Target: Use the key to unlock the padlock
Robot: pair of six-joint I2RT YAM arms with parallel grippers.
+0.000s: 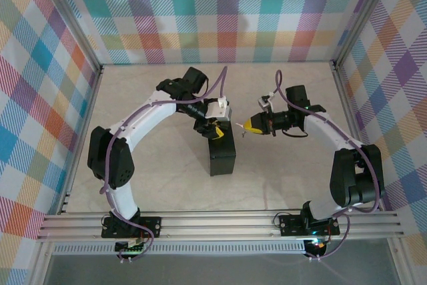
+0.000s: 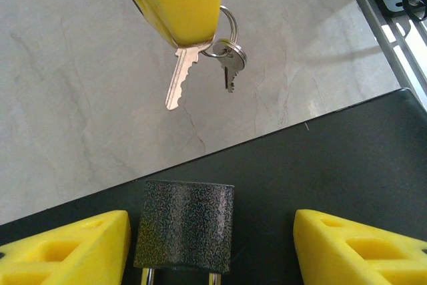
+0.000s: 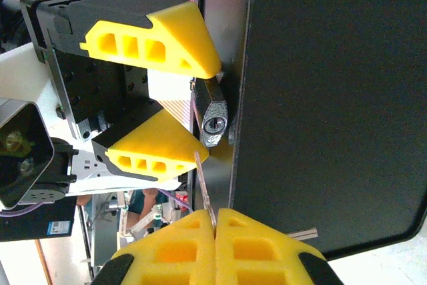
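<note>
My right gripper [image 3: 215, 221], yellow foam pads [image 3: 260, 245] pressed together on the small silvery metal key [image 3: 202, 181], aims the blade at the keyhole of the little dark grey speckled padlock [image 3: 213, 121] and is just short of it. My left gripper [image 2: 212, 221] stands wide apart astride that lock, which sits against the edge of the tall black box [image 3: 320, 98]. Unclamped, the lock may swing aside when the tip lands. The blade looks tilted off the slot and could pivot in the soft pads. The dangling spare key [image 2: 230, 68] might snag. No brand or lettering is legible on lock or key.
</note>
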